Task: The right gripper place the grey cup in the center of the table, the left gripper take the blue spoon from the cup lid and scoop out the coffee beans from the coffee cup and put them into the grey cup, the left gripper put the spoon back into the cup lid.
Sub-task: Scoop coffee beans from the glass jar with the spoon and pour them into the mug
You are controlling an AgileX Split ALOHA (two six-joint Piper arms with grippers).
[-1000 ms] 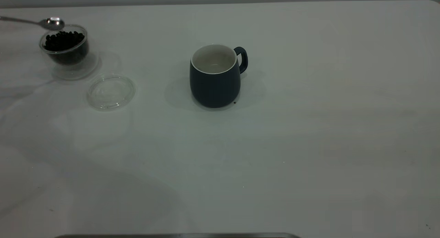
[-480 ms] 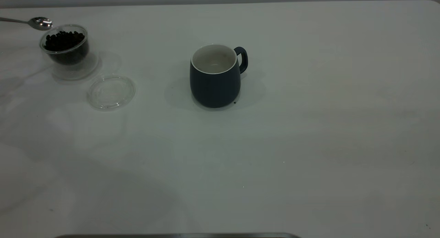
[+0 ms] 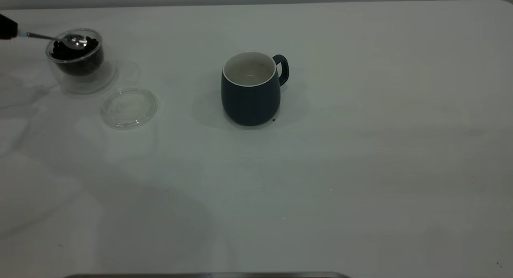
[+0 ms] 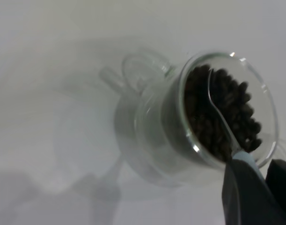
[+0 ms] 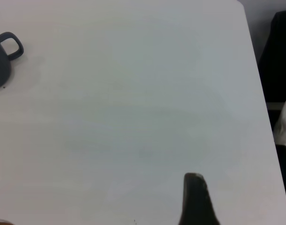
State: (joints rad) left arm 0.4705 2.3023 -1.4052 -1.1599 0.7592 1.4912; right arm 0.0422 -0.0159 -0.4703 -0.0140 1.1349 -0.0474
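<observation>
Beans fill the glass cup, and the left claw, pinching the spoon by its handle, holds the bowl just above them. The lid lies just beside that cup, the mug well apart on the table. The right claw sits far from the cup; its grip is part open and empty.

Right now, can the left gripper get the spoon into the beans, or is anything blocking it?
Probably yes. The left gripper holds the blue spoon with its bowl already over the coffee beans inside the open coffee cup; the cup lid lies aside.
</observation>
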